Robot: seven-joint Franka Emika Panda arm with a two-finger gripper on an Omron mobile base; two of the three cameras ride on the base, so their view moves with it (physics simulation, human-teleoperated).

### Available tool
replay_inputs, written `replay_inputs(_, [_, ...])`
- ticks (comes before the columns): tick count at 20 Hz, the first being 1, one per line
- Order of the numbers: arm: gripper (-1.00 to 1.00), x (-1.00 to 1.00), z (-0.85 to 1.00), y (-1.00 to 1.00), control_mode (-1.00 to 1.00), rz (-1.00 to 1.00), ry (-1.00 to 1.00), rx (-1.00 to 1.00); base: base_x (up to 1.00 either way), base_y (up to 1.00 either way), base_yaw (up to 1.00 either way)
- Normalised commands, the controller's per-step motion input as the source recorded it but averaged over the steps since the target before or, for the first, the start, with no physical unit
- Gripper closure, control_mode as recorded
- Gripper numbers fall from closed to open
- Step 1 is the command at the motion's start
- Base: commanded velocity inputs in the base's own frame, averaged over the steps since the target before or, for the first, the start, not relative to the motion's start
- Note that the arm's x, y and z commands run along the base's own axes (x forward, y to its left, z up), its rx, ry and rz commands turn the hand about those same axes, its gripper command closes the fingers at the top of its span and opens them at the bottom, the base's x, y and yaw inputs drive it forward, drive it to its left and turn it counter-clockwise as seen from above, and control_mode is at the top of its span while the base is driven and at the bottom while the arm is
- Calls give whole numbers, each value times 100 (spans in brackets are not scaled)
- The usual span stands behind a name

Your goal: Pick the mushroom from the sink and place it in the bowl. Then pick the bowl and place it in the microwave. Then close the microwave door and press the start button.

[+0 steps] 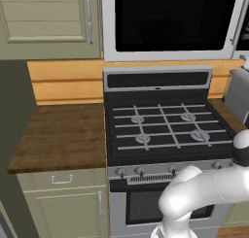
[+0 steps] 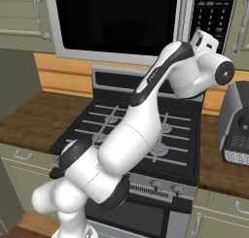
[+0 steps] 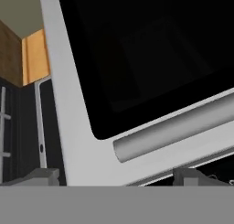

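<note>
Microwave door (image 3: 137, 58) just beyond fingers (image 3: 43, 176).

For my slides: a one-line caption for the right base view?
White arm raised beside the closed microwave door, above the stove.

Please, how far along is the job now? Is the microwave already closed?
The microwave door looks shut; its black window hides what is inside. The open gripper faces the door's handle. Left: pressing start on the control panel.
</note>
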Motion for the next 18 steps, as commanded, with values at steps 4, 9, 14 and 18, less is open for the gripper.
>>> replay_inputs(4, [-100,29,-1,-27,-100,0,1,0,0,0,0])
replay_inputs(9, [-100,32,-6,-19,-100,0,3,0,0,0,0])
replay_inputs(14, [-100,34,-9,-16,-100,0,3,0,0,0,0])
replay_inputs(18, [-100,38,-3,-16,-100,0,4,0,0,0,0])
